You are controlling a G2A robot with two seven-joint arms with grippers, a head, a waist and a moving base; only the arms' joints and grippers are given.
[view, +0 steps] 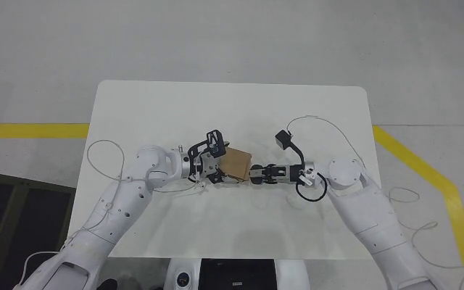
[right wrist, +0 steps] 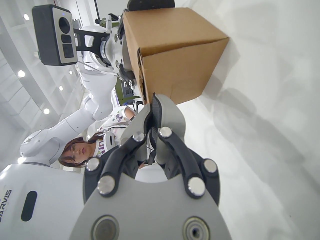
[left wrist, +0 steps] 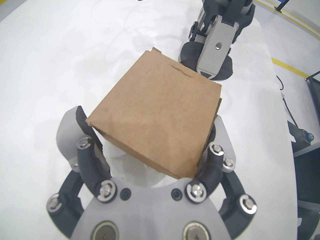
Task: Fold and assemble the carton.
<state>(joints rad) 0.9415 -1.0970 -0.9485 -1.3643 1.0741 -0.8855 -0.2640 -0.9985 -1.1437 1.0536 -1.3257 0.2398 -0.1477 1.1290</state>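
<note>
A small brown carton [view: 235,164] is held up, folded into a box shape, above the middle of the white table [view: 217,109]. My left gripper [view: 212,168] is wide open, with the carton [left wrist: 155,111] between its fingers. From the opposite side, my right gripper [view: 255,174] is shut, its fingertips pressed together with nothing between them. Its tip [right wrist: 153,104] touches the carton [right wrist: 175,51] at a lower edge beside the open corrugated end. In the left wrist view, the right gripper [left wrist: 212,73] meets the carton's far edge.
A thin white cable [view: 326,122] loops over the table's right part, another [view: 101,156] hangs off the left edge. Bare table surface lies beyond the carton and toward the front edge. Yellow floor tape [view: 43,130] runs beside the table.
</note>
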